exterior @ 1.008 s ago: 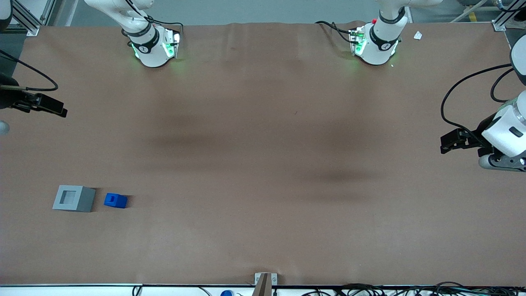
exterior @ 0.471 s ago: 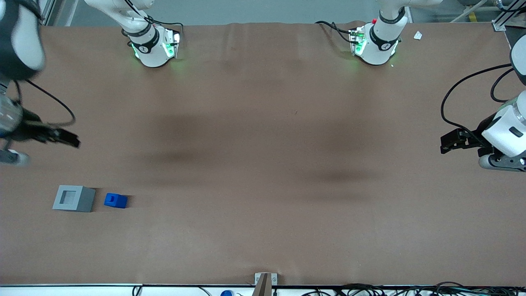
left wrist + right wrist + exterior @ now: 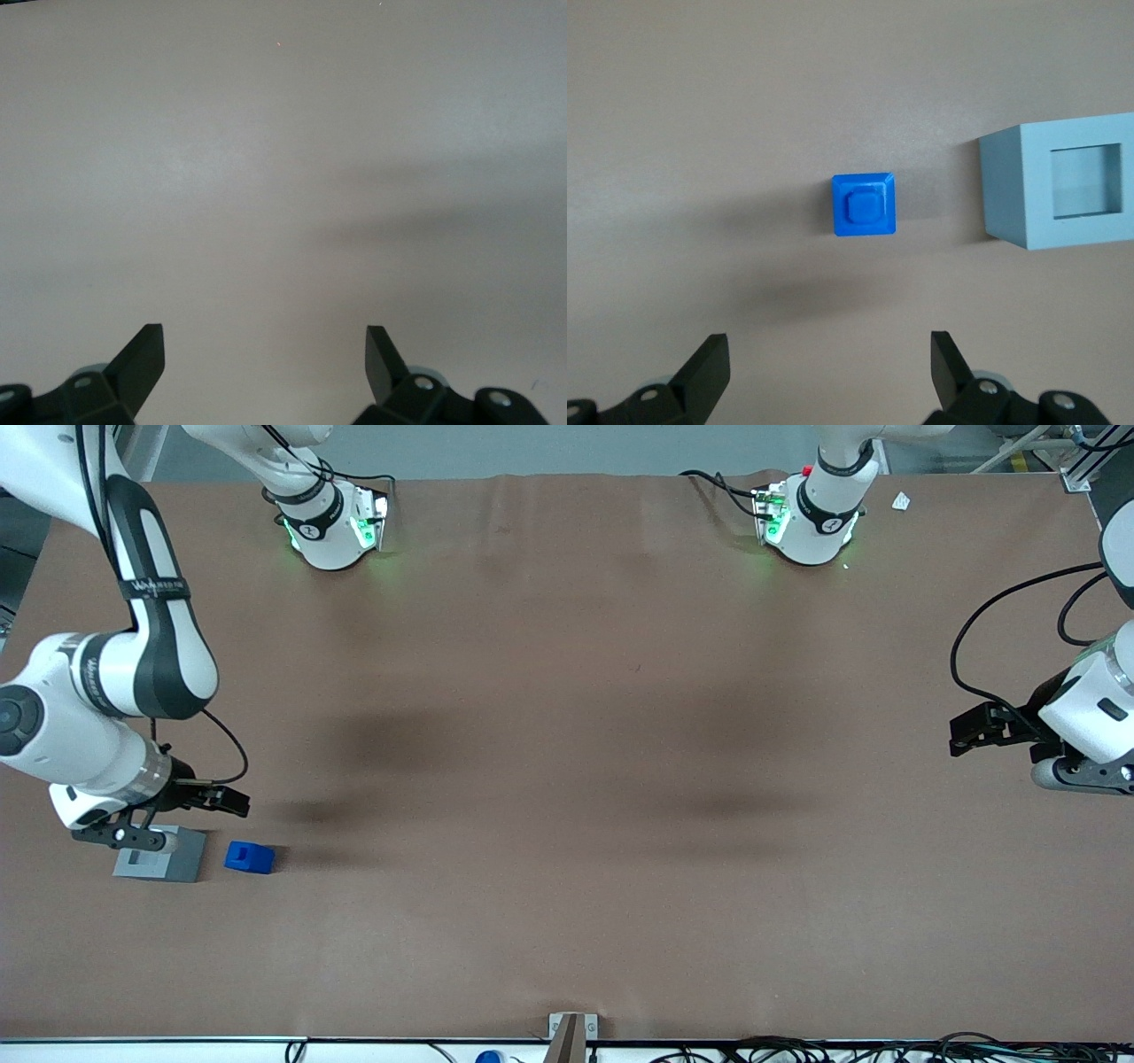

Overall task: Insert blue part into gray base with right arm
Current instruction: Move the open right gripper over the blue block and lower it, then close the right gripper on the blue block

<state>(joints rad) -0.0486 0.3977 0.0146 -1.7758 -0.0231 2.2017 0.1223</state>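
Note:
The blue part (image 3: 249,856) sits on the brown table beside the gray base (image 3: 182,857), toward the working arm's end. The white right arm's wrist hangs over part of the gray base and hides its recess in the front view. My right gripper (image 3: 232,802) is open and empty, a little farther from the front camera than the blue part and above the table. In the right wrist view the blue part (image 3: 864,205) lies ahead of the open gripper (image 3: 830,354), with the gray base (image 3: 1059,181) and its square recess beside it.
The brown table (image 3: 567,779) stretches wide toward the parked arm's end. Two arm bases (image 3: 332,518) with green lights stand at the table's edge farthest from the front camera. A small bracket (image 3: 571,1029) sits at the near edge.
The right arm has swung in from the table's end and come nearer the front camera. Its gripper now hangs close to the blue part and its wrist covers part of the gray base.

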